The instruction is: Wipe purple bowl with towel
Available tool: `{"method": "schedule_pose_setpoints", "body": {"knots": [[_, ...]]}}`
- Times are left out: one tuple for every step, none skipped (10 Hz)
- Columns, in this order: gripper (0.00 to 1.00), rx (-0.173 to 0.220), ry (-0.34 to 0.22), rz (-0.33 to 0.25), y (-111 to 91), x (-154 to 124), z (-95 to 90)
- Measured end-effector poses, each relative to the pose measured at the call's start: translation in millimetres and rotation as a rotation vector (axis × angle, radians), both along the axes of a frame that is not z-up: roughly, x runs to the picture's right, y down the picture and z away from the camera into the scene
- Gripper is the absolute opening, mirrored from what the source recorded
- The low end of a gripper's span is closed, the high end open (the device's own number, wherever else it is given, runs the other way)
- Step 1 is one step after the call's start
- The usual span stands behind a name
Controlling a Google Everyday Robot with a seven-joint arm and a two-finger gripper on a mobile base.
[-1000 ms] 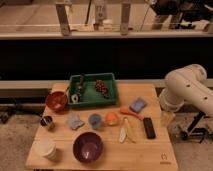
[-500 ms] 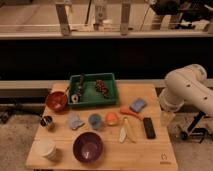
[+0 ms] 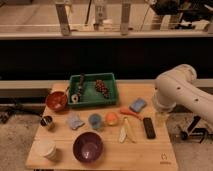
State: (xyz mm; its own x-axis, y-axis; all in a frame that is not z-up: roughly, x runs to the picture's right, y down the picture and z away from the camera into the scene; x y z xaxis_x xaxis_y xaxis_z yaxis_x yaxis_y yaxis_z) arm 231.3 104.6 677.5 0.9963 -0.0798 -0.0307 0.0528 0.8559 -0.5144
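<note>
Dim room: a dark wall [image 3: 100,55] across the middle, pale metal posts [image 3: 63,18] above it at 12 o'clock, rough grey floor [image 3: 15,145] at 9 o'clock beside the table.

Wooden table [image 3: 150,152] low in the view, crowded with small things.

White robot arm [image 3: 177,92] at 3 o'clock, bent over the table's right edge.

Green tray [image 3: 92,98] at 12 o'clock on the table, holding dark grapes [image 3: 102,88].

Purple bowl [image 3: 88,146] at 7 o'clock, upright near the front edge, apart from its neighbours.

Red bowl [image 3: 56,101] at 10 o'clock, just beside the tray's left end.

White cup [image 3: 48,148] at 8 o'clock, left of the purple bowl.

Towel [image 3: 75,121] at 9 o'clock, crumpled and grey-blue, lying on the wood behind the purple bowl and not touching it.

Blue sponge [image 3: 137,105] at 2 o'clock.

Black bar [image 3: 148,127] at 4 o'clock.

Small blue cup [image 3: 95,120] and orange ball [image 3: 111,118] side by side near the centre.

Gripper [image 3: 161,119] at 3 o'clock, hanging below the arm at the table's right edge, well apart from towel and purple bowl. Impossible to tell whether open or closed, or whether holding anything.
</note>
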Motion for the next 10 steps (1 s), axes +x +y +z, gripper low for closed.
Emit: {"method": "schedule_pose_setpoints", "body": {"knots": [[0.8, 0.001, -0.003, -0.02, 1, -5, -0.8], [0.8, 0.002, -0.01, -0.044, 1, -9, -0.3], [0.8, 0.002, -0.015, -0.061, 1, -12, -0.1], [0.8, 0.003, -0.02, -0.081, 1, -19, 0.6], [0.8, 0.004, -0.029, -0.102, 1, -34, 1.8], [0.8, 0.006, -0.041, -0.137, 0, -55, 2.9], [0.8, 0.006, -0.051, -0.167, 0, -69, 4.1], [0.8, 0.007, -0.057, -0.19, 0, -77, 4.9], [0.8, 0.008, -0.064, -0.213, -1, -82, 5.7], [0.8, 0.006, -0.068, -0.227, -2, -86, 6.6]]}}
